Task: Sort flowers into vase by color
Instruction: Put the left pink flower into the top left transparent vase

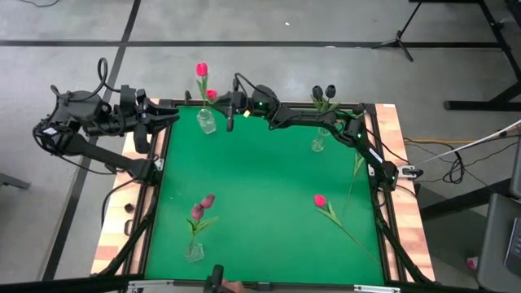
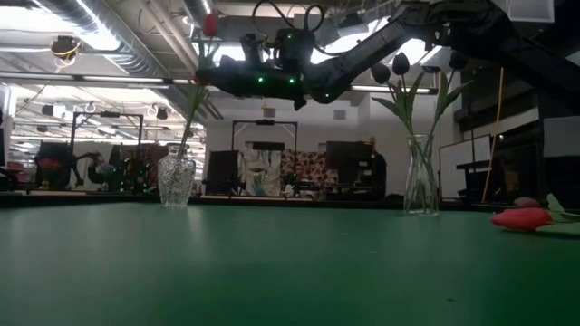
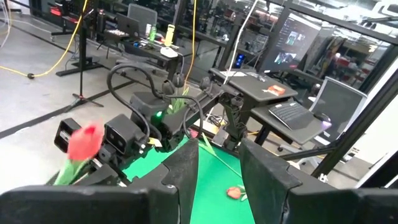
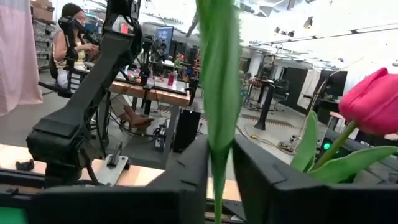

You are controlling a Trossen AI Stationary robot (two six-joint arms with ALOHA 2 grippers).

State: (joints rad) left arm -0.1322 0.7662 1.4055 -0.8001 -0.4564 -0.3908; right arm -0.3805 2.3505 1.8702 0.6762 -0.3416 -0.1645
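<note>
A clear vase (image 1: 206, 123) at the far left of the green table (image 1: 260, 179) holds two pink-red flowers (image 1: 201, 71); one head (image 4: 373, 102) shows in the right wrist view. My right gripper (image 4: 221, 168) reaches level along the far edge to this vase. It is open, with a green leaf (image 4: 217, 93) of one flower in the gap. A far-right vase (image 1: 317, 143) holds near-black flowers (image 1: 323, 92). A near-left vase (image 1: 194, 251) holds maroon-pink ones (image 1: 203, 203). One pink-red flower (image 1: 320, 199) lies flat on the table. My left gripper (image 3: 219, 180) waits open off the far left corner. My right gripper has a finger on each side of the green leaf (image 4: 219, 149) above the far-left vase, coming level from the table's right. The leaf fills the gap between them, and I cannot tell whether either finger touches it. The leaf stands upright.
A second loose flower (image 1: 356, 175) lies near the right edge beside the right arm (image 1: 326, 120). The middle of the table lies between the three vases. In the low view the loose flowers' heads rest at the right. A person sits at a desk beyond the table (image 4: 71, 31).
</note>
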